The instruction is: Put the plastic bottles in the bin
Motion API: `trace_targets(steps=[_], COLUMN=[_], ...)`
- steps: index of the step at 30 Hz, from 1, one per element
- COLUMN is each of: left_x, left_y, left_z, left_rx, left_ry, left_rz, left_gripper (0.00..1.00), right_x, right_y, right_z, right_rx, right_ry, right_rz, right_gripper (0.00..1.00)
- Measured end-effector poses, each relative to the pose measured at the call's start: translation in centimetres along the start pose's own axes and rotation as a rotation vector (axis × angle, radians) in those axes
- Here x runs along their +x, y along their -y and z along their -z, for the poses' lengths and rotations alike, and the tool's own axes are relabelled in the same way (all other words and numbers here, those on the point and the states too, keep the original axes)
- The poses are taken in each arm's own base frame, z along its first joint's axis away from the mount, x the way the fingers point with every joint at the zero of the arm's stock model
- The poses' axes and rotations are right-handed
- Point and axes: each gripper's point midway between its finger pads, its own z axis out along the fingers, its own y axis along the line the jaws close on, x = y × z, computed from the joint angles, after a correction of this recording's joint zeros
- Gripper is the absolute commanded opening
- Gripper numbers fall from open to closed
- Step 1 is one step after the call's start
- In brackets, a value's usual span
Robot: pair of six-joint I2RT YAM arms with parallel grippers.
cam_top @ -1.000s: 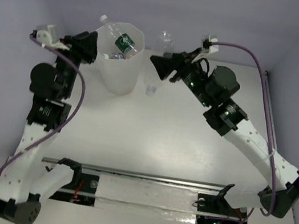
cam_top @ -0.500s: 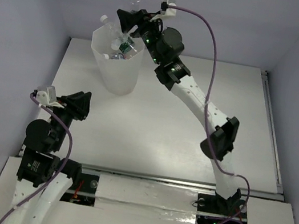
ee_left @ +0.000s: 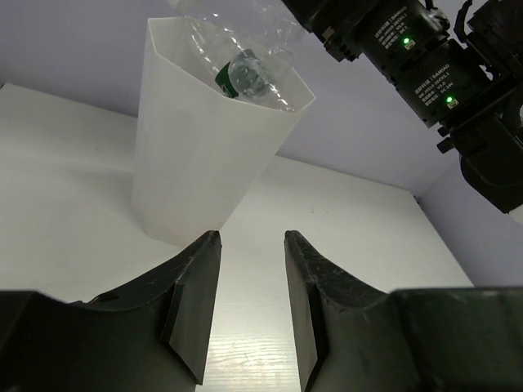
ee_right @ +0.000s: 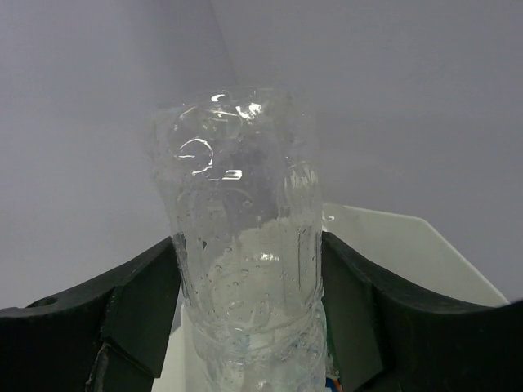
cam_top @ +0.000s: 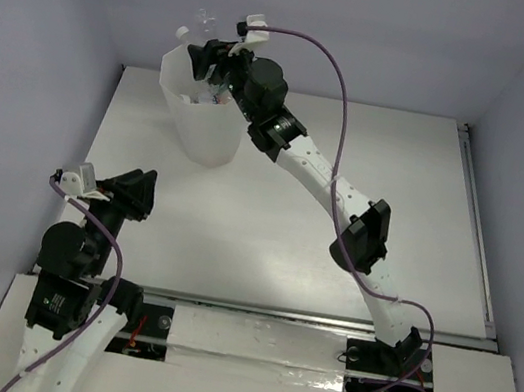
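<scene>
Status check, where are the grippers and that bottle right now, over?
Left gripper nearly shut, empty. Right gripper shut on clear bottle, above the bin. Green-label bottle already inside pokes up at the rim.

One bin (ee_left: 204, 147), two arms (cam_top: 317, 170) — and at least two bottles (ee_left: 245, 73) showing at the rim.

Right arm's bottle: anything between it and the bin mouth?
Nothing visible does. The right gripper holds the clear bottle above the bin, whose mouth is open; the green-labelled bottle already inside pokes up to the rim.
</scene>
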Motion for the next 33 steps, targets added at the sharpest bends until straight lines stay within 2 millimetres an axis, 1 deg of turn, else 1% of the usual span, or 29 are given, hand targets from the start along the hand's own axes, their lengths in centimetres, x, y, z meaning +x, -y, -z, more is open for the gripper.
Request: trace_targets(steps=[1,2,5,7,10,15,16,19,20,21,23,24,26,27,28,29,30,32,33], left_x=[0.0,0.0,-0.1,0.0,0.1,0.2,0.2,0.3,0.3,0.3,0.3,0.3,0.3,0.3,0.3,0.3,0.3,0.3,0.3], left_y=[0.0,-0.1,-0.1,-0.2,-0.3,-0.4,-0.4,-0.5,-0.5,-0.5,-0.5,-0.5,-0.5,-0.5,-0.5,-0.5,-0.5,-0.5,-0.5], left_z=[0.0,0.1,0.1,0.1,0.1,0.2,0.2,0.2,0.2,0.2,0.2,0.2,0.2,0.2,0.2,0.2,0.2,0.2,0.2], left_rx=[-0.001,-0.003,-0.007,-0.011,-0.013,-0.017,-0.019,-0.023,-0.024,-0.025,-0.025,-0.025,-0.026,-0.026,-0.025,-0.025,-0.025,-0.025,-0.023], left_ry=[0.001,0.002,0.004,0.002,0.000,-0.005,-0.006,-0.009,-0.008,-0.008,-0.008,-0.008,-0.007,-0.007,-0.007,-0.007,-0.008,-0.008,-0.008], left_rz=[0.000,0.000,0.000,0.000,0.000,-0.001,-0.001,-0.001,-0.001,-0.001,0.001,0.002,0.003,0.004,0.005,0.005,0.006,0.006,0.006], left_gripper=[0.35,0.35,0.37,0.37,0.37,0.38,0.39,0.41,0.41,0.45,0.50,0.56,0.63,0.68,0.70,0.72,0.75,0.78,0.80], right_x=[0.3,0.8,1.9,2.6,3.7,7.0,7.3,6.8,6.3,5.5,3.5,2.1,-0.9,-2.7,-4.7,-6.3,-8.1,-11.4,-12.5], right_y=[-0.4,-0.7,-1.3,-1.6,-1.5,-0.8,-0.6,-0.5,-0.6,-0.8,-1.1,-1.3,-1.9,-2.3,-2.6,-2.9,-3.2,-3.5,-3.6], right_z=[0.1,0.2,0.3,0.5,0.6,1.5,1.6,2.3,2.7,3.1,4.0,4.5,5.5,6.1,6.8,7.5,8.3,10.2,11.3], right_rx=[-0.006,-0.011,-0.026,-0.035,-0.040,-0.037,-0.031,-0.025,-0.026,-0.027,-0.032,-0.037,-0.051,-0.060,-0.070,-0.078,-0.087,-0.101,-0.106], right_ry=[-0.009,-0.021,-0.051,-0.070,-0.094,-0.171,-0.181,-0.188,-0.189,-0.184,-0.166,-0.148,-0.102,-0.073,-0.038,-0.013,0.021,0.082,0.103], right_rz=[0.014,0.027,0.060,0.078,0.100,0.115,0.117,0.114,0.110,0.105,0.090,0.080,0.062,0.050,0.040,0.032,0.022,0.004,-0.003], right_gripper=[0.74,0.80,0.89,0.92,0.94,0.94,0.94,0.94,0.94,0.94,0.96,0.98,1.00,1.00,1.00,1.00,1.00,1.00,1.00])
